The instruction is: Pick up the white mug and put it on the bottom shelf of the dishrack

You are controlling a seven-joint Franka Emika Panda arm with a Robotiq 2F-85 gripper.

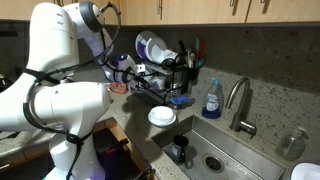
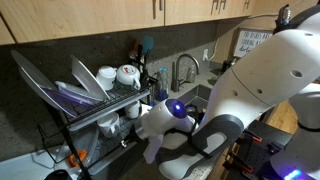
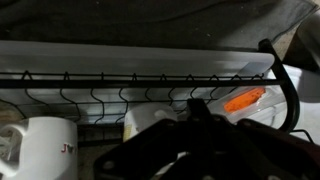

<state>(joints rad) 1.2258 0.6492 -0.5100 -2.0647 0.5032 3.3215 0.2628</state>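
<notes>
Wrist view: white mug (image 3: 42, 150) beside tool (image 3: 200, 140), beneath dishrack (image 3: 150, 85) wires.

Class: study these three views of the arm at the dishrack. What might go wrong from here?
1. In the wrist view the white mug sits far to the side of the gripper, so a grasp may clip or miss it.
2. Wire hooks of the dishrack hang close ahead; the gripper might snag them and shake the leaning plates.
</notes>
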